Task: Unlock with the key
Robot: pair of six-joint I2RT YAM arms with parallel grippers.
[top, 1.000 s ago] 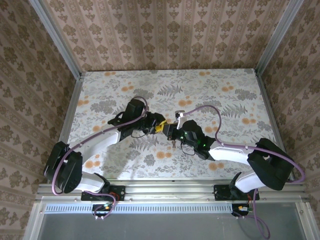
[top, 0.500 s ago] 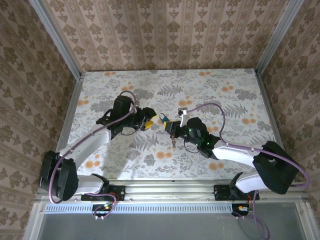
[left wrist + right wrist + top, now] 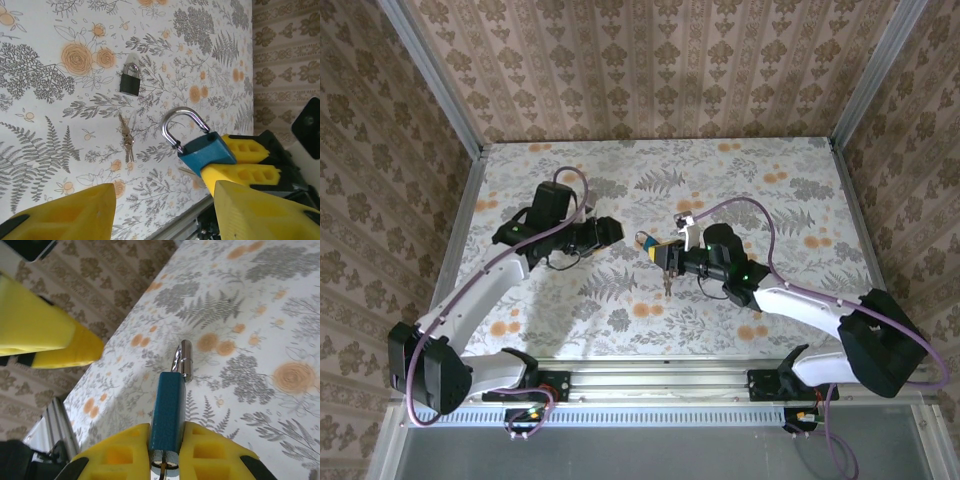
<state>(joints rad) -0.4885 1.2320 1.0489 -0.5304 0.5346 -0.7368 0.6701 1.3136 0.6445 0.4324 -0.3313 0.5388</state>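
The left arm point(image 3: 485, 285) has swung back toward its own side of the table point(image 3: 770, 170). The left gripper point(image 3: 612, 230), which a second ago sat nose to nose with the right gripper point(image 3: 658, 254), now stands clear of it with bare table between them. Its fingers point(image 3: 70, 212) have spread as it went and are wide apart, holding nothing. The right gripper has barely shifted and is clamped on the body of the blue lock point(image 3: 206, 151), held up above mid-table. My reading is that the left side has finished its turn at the lock and let go — the unlocking looks done, or very nearly so.

The top view gives the layout, but there the lock is only a blue speck. The left wrist view settles the matter: the shackle point(image 3: 182, 116) stands raised, one leg in the body and the other end free above it. It also shows a black lock point(image 3: 130, 82) lying on the table beyond, apparently shut. A small bunch of keys point(image 3: 126, 140) lies near it, apart from both grippers. The right wrist view looks along the blue lock edge-on, both pads point(image 3: 210, 447) pressed to its flat sides, with a thin sliver at the keyhole — whether that is a key left in place I cannot tell.
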